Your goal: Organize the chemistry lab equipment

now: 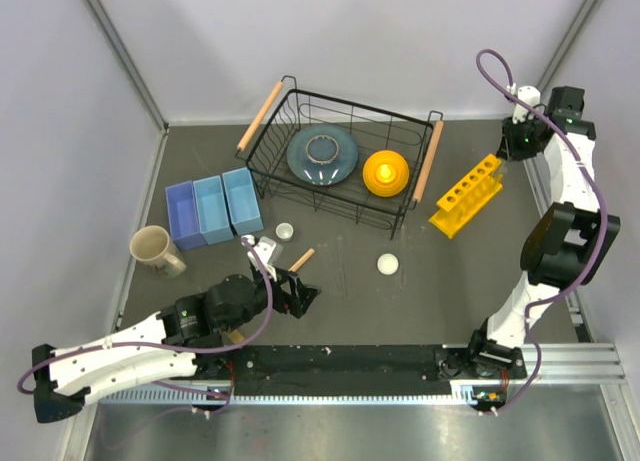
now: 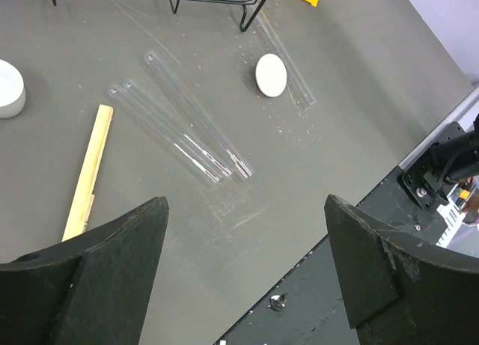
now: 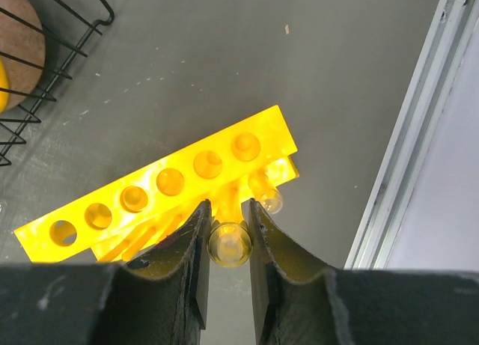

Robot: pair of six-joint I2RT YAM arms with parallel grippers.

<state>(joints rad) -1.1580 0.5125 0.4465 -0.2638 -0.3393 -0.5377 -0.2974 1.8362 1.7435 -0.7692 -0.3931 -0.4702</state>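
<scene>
The yellow rack [image 1: 466, 196] lies on the table at the right, and its row of holes shows in the right wrist view [image 3: 172, 184]. My right gripper [image 1: 506, 147] [image 3: 228, 210] is shut on a clear tube [image 3: 230, 242] at the rack's far end. A second tube [image 3: 267, 195] sits in the rack beside it. My left gripper [image 1: 300, 296] [image 2: 245, 210] is open and empty above the table. Three clear tubes [image 2: 179, 128] lie ahead of it, and one more [image 2: 288, 64] lies by a white round piece [image 2: 271, 75] [image 1: 388, 264]. The other white piece [image 2: 7, 87] [image 1: 284, 231] and the wooden stick [image 2: 88, 173] [image 1: 301, 260] lie to the left.
A black wire basket [image 1: 360, 103] at the back holds a grey-blue plate [image 1: 322, 153] and an orange bowl [image 1: 386, 171]. Three blue bins [image 1: 213, 209] and a beige mug [image 1: 152, 248] stand at the left. A metal rail [image 3: 419, 135] runs along the right table edge.
</scene>
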